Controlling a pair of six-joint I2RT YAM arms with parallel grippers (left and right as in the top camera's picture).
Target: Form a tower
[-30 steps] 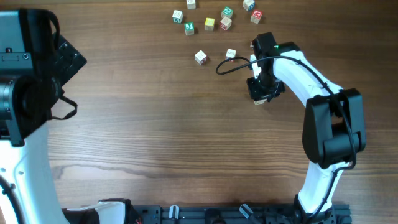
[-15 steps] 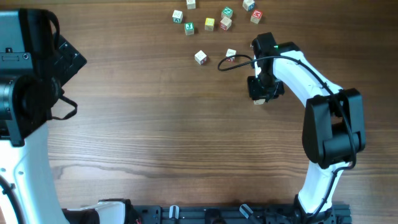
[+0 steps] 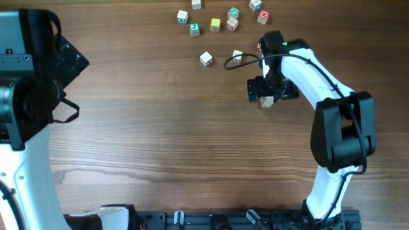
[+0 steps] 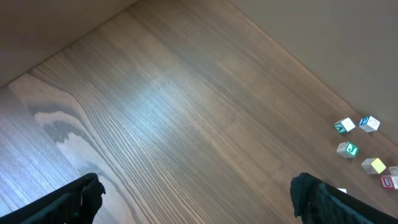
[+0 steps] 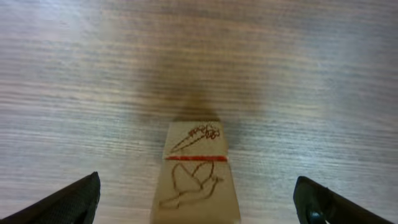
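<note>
wood-grain table (image 3: 153, 134) carries the whole scene, and the tower (image 5: 198, 171) stands on it toward the right-hand side, directly under the right gripper (image 3: 267, 89). in the right wrist view it is a narrow pale column, one cube wide, with reddish line drawings on its faces and a red stripe crossing it partway up. how many cubes it holds i cannot tell from this angle.

the right gripper's jaws are spread wide and released. its fingertips (image 5: 78, 198) sit far out on either side of the column and touch nothing, so the tower stands on its own. the gripper is centred above it, probably so that it can lift straight off without knocking the stack.

loose cubes (image 3: 215, 24) lie scattered along the far edge of the table, well apart from the tower. a pair of cubes (image 3: 206, 59) rests closer, near the right arm's cable loop. these look like the stock for the next layers, so the tower seems only partly built.

the left gripper (image 4: 198, 202) hangs over bare wood on the left, jaws wide and holding nothing, out of the way.
</note>
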